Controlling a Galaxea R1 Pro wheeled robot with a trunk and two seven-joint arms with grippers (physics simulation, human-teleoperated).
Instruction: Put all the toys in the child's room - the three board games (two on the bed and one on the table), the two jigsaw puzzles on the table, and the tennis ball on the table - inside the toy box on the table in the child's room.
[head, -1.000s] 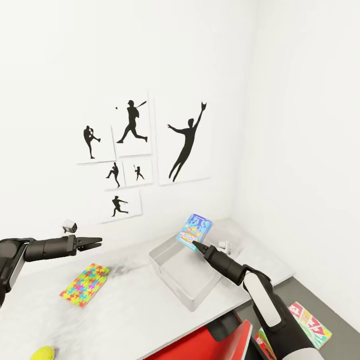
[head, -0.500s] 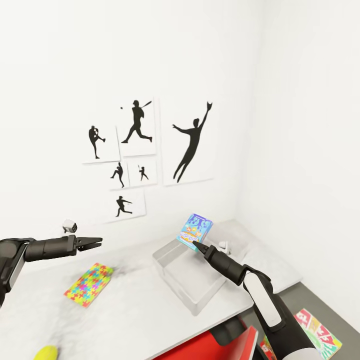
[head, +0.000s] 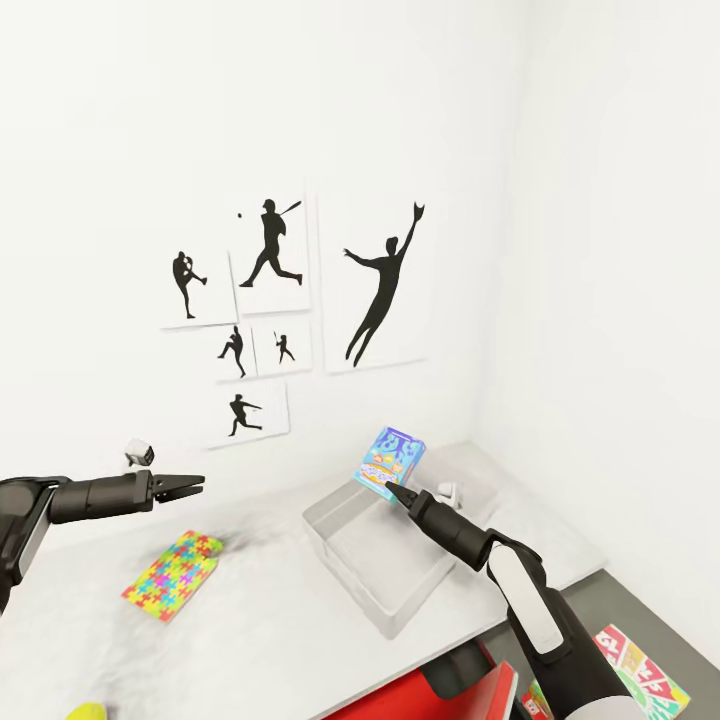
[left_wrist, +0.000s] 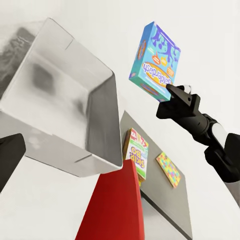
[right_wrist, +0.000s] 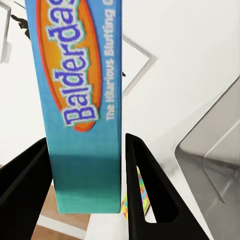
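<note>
My right gripper (head: 392, 490) is shut on the lower edge of a blue board game (head: 390, 462) and holds it upright over the far rim of the light-grey toy box (head: 385, 565) on the table (head: 270, 640). The right wrist view shows both fingers (right_wrist: 145, 190) pressed on that box (right_wrist: 80, 100), printed "Balderdash". My left gripper (head: 188, 487) hovers open above the table's left part. Beneath it lies a jigsaw puzzle (head: 172, 575). The tennis ball (head: 85, 712) peeks in at the bottom edge. In the left wrist view the toy box (left_wrist: 55, 100), the held game (left_wrist: 155, 62) and the right gripper (left_wrist: 171, 92) appear.
A red chair (head: 430, 695) stands under the table's front edge. On the lower dark-grey wing lies a flat red-green printed box (head: 640, 665). The left wrist view shows a SKIP-BO box (left_wrist: 136, 152) and a mosaic square (left_wrist: 169, 170) there. Baseball silhouette prints (head: 380, 285) hang on the wall.
The whole picture has shifted a little, so the camera moved. Both arms keep their pose and the blue game stays gripped above the bin.
</note>
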